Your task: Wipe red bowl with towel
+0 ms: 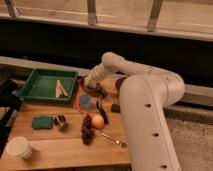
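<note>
While no label reads, tool (90,83) sits over, maybe touching, red bowl (85,88).

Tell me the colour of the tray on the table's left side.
Green plastic tray, clearest in the camera view; gripper is right of it.
</note>
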`<state>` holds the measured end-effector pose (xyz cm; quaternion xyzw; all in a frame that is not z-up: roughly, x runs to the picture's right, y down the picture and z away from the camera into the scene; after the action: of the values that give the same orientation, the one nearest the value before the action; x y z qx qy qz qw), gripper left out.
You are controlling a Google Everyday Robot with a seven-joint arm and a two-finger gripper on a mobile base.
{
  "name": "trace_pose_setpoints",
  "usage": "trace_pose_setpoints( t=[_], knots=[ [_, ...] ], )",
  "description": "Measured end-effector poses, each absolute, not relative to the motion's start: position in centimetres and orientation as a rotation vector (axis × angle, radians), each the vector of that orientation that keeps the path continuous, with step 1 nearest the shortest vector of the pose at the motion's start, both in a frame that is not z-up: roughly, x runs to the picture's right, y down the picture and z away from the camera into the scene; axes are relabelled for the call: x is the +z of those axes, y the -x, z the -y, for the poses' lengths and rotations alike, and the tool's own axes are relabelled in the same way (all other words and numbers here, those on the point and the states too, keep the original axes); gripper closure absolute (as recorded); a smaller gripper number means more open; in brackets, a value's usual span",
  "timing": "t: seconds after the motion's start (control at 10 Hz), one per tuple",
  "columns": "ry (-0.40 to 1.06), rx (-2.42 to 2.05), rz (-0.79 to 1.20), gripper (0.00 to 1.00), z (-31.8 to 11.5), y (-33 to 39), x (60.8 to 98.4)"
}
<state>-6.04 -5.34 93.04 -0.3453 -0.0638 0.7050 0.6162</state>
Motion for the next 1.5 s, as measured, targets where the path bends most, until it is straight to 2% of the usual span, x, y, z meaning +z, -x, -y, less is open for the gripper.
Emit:
trace_pose_setpoints(
  t=[0.4,0.9,1.2,1.5],
  knots=[
    [0.745,1.621,0.156,1.00,7.4,3.3,93.3],
    [0.787,1.552,0.221,1.00,10.2,10.0,95.6],
    [0.805,1.545,0.220,1.00,9.6,11.6,95.7],
    [0.822,1.572,0.198,1.00,7.2,9.5,94.4]
  ],
)
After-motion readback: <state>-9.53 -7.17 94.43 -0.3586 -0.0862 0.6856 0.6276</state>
